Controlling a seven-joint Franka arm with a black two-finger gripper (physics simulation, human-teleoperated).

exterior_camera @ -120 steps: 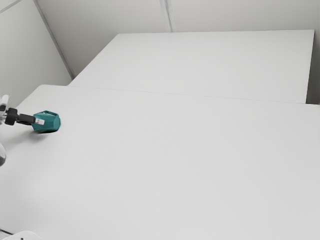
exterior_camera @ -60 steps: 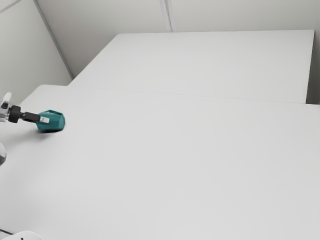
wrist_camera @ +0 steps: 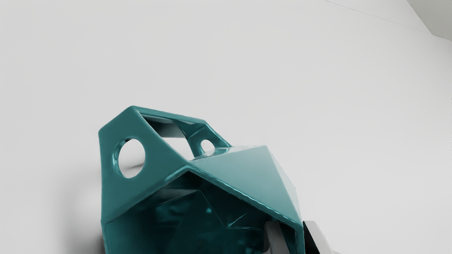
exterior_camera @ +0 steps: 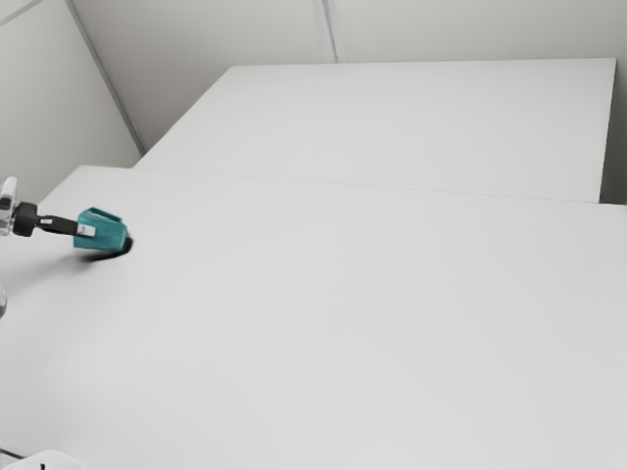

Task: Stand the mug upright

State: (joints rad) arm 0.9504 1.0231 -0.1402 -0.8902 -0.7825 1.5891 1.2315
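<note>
Gripping the tilted mug (wrist_camera: 243,173) — fingers (exterior_camera: 86,231) astride its rim (wrist_camera: 247,197).

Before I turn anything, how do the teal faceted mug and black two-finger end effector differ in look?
The mug is hollow and wide-mouthed; the end effector ends in two slim bars. The mug is teal; the end effector, black with pale grey tips. Both are at the exterior view's left.

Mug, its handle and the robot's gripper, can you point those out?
Mug (wrist_camera: 247,173), wrist view: on an outer facet.
Handle (wrist_camera: 159,167), wrist view: beside its larger round hole.
Gripper (exterior_camera: 87,231), exterior view: at the jaws' tips.
</note>
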